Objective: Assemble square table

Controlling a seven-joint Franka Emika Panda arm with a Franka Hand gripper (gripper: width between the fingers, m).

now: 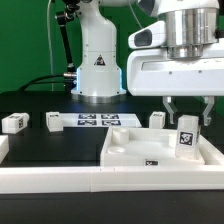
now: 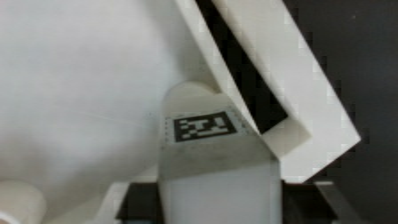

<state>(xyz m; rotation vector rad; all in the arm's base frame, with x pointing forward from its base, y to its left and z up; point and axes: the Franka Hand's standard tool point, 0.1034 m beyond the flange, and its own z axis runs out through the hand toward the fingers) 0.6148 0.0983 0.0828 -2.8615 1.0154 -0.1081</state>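
Observation:
The square tabletop [image 1: 135,152] lies flat at the exterior view's right, a white slab with a raised rim. One white tagged leg [image 1: 187,135] stands upright on its right corner. My gripper [image 1: 186,118] hangs over that leg, closed on it, one finger on each side. In the wrist view the leg [image 2: 217,150] runs up between my dark fingertips [image 2: 146,196], tag facing the camera, with the tabletop [image 2: 80,80] behind it. A second leg [image 1: 157,119] lies behind the tabletop. Two more legs [image 1: 15,123] [image 1: 52,121] lie at the left.
The marker board [image 1: 95,121] lies in front of the robot base [image 1: 98,60]. A long white border rail [image 1: 90,181] runs along the front edge. The tabletop's raised rim [image 2: 267,70] passes close beside the leg in the wrist view.

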